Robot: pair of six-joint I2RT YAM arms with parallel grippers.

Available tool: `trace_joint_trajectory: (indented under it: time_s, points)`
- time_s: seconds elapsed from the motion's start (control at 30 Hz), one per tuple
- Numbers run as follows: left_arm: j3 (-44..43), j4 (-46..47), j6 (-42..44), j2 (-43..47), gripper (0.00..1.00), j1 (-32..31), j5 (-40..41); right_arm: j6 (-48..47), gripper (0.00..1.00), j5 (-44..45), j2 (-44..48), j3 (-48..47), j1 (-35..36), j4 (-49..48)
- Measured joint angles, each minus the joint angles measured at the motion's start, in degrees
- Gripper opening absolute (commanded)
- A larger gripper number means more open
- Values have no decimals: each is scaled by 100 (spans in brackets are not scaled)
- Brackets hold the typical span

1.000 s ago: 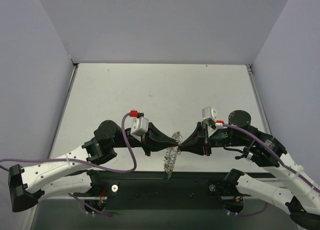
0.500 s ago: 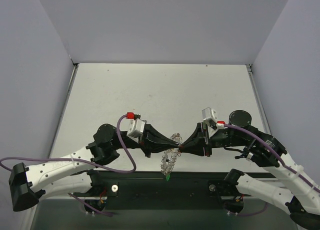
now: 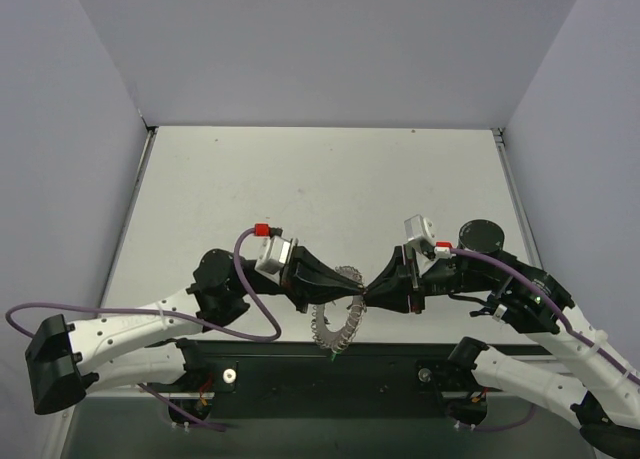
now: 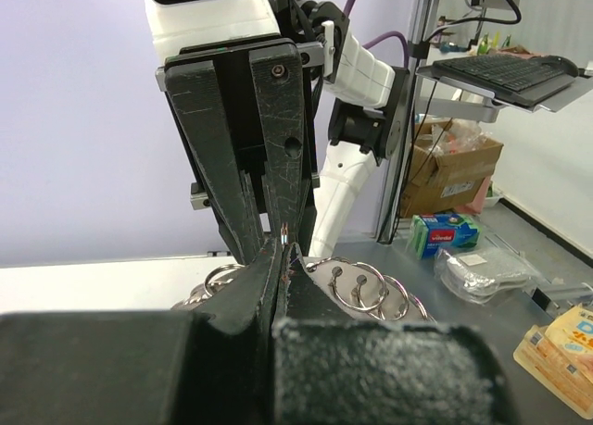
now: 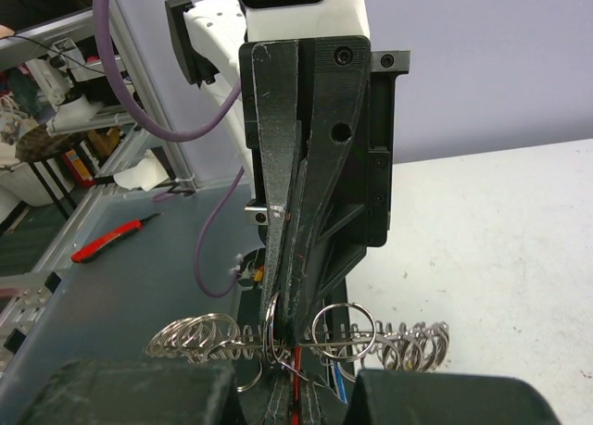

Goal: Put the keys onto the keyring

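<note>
My two grippers meet tip to tip over the table's near edge. The keyring [image 3: 349, 319], a silvery ring frilled with small wire loops, hangs between them in a curved arc. My left gripper [image 3: 352, 295] is shut on the keyring [image 4: 357, 286], with loops showing on both sides of its fingers. My right gripper [image 3: 364, 297] is shut too, and a thin red key [image 5: 296, 381] sits between its fingers where the keyring [image 5: 408, 343] crosses them. A blue sliver [image 5: 345, 388] shows just beside it. A green key [image 3: 338, 353] dangles at the bottom of the arc.
The white table [image 3: 320, 189] stretches away behind the grippers, with walls on three sides. The black base plate [image 3: 330, 379] lies under the hanging ring. Off the table lie a red-handled tool [image 5: 107, 242] and a sponge pack [image 4: 445, 232].
The left gripper has turned slightly. The keyring has swung from a narrow hanging bunch into a wider arc bulging left. Both grippers stay shut and together.
</note>
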State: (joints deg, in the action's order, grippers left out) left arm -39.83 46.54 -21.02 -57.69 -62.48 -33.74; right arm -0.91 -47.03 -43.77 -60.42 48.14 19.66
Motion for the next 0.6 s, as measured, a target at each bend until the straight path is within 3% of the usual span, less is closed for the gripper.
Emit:
trace_joint_trajectory:
  time_s: [0.07,0.1,0.13,0.2,0.23,0.27,0.33,0.6]
  points:
    - [7,142,-44,-79,0,0,-11,-2,2,4,2,0,0,2]
    - [7,199,-57,-109,0,2,-17,0,8,9,9,0,0,7]
    - [7,238,-70,-136,0,2,-17,0,26,22,15,0,0,9]
    - [7,299,-76,-155,0,2,0,13,47,116,70,0,2,31]
    - [7,372,-72,-157,0,-2,20,13,68,219,109,7,2,83]
    - [7,431,-61,-144,0,-4,42,15,75,332,153,24,2,127]
    - [7,466,-7,-92,0,-4,129,7,83,584,302,68,2,205]
    - [9,170,372,343,0,-4,632,-160,85,1325,914,39,2,459]
